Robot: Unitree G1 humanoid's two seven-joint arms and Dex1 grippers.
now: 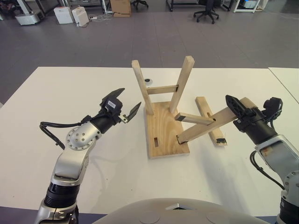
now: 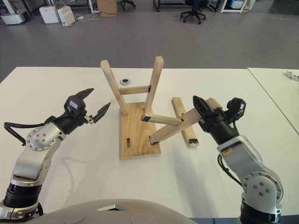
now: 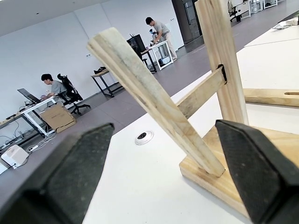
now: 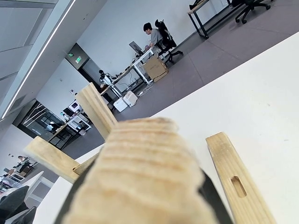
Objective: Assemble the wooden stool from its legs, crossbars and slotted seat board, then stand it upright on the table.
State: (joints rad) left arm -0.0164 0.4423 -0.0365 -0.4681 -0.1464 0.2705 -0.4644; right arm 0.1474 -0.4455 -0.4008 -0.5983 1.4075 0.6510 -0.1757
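Found the seat board (image 1: 161, 135) lying flat on the table (image 1: 70, 93), about mid-way across. Noted two legs (image 1: 142, 86) standing up from its far end, joined by a crossbar (image 1: 162, 89). Saw a third leg (image 1: 205, 125) slanting down from the right, lower end touching the board's right edge near a slot, with a second crossbar (image 1: 195, 119) jutting from it toward the upright pair. Caught the right claw (image 1: 236, 112) clamped shut on that leg's upper end, one finger over the wood and one under. Spotted a fourth leg (image 1: 204, 105) flat on the table just beside the board, passing beneath the slanted one. Found the left claw (image 1: 131, 98) spread wide, gripping nothing, hovering just left of the upright pair and apart from it. Marked a small round grommet (image 1: 148, 80) set in the table behind the legs.
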